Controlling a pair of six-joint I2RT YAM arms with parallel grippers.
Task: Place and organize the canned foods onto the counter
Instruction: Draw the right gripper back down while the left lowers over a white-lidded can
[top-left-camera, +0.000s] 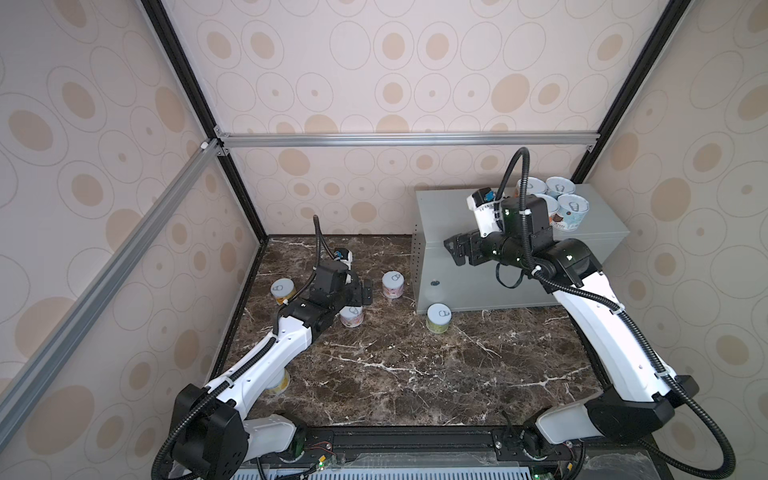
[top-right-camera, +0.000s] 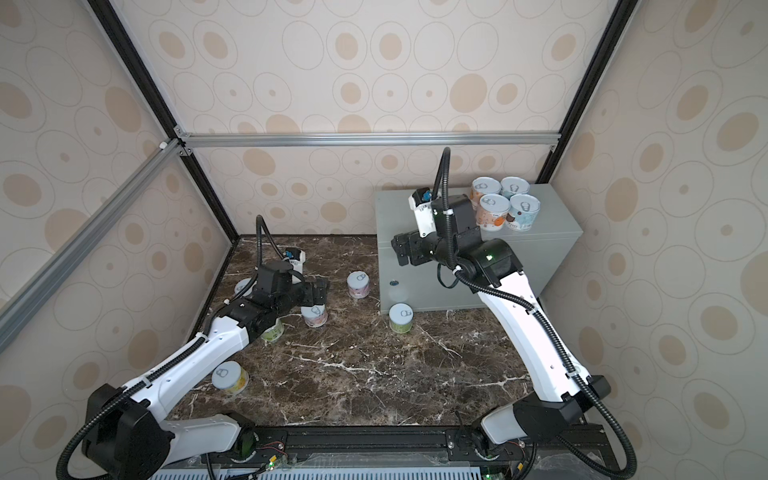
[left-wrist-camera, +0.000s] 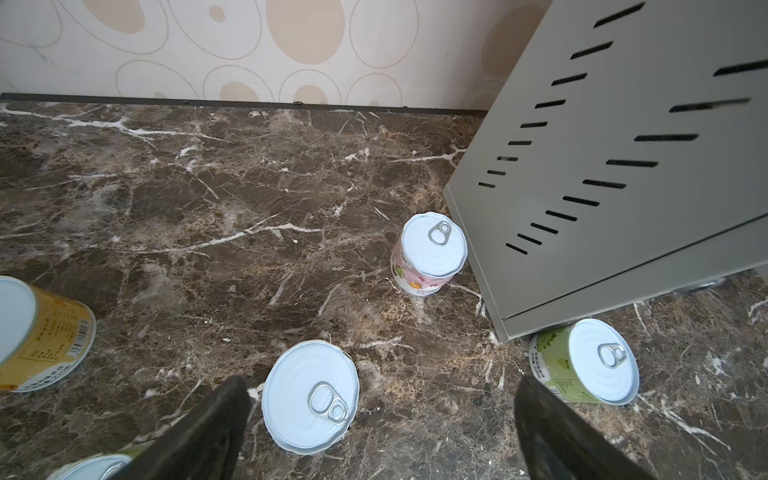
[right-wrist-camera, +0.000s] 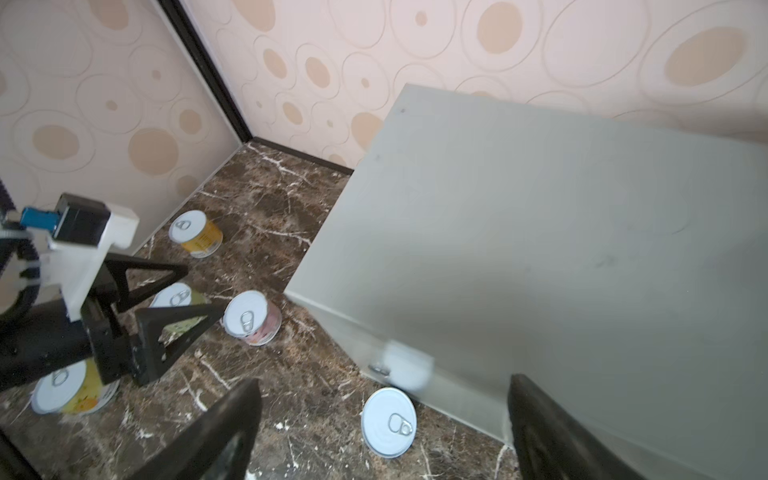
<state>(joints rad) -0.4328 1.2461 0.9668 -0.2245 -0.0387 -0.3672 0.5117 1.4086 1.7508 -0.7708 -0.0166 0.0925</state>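
Note:
Several canned foods (top-left-camera: 572, 212) (top-right-camera: 494, 212) stand clustered at the back right of the grey counter (top-left-camera: 457, 216) (top-right-camera: 540, 232) (right-wrist-camera: 540, 249). Several more stand upright on the marble floor: a pink one (top-left-camera: 393, 284) (left-wrist-camera: 430, 253), a green one (top-left-camera: 438, 318) (right-wrist-camera: 388, 422) at the counter's front, and a yellow one (top-left-camera: 282, 291). My left gripper (top-left-camera: 362, 296) (left-wrist-camera: 381, 386) is open low over the floor, with an orange-pink can (top-left-camera: 352, 316) (left-wrist-camera: 311, 395) below its fingers, not gripped. My right gripper (top-left-camera: 455, 249) (right-wrist-camera: 384, 382) hangs open and empty above the counter's front left edge.
Another yellow can (top-right-camera: 229, 376) stands near the front left beside my left arm, and a green one (top-right-camera: 272, 330) is partly under that arm. The counter's slotted side (left-wrist-camera: 623, 166) faces the left gripper. Patterned walls close in the back and both sides.

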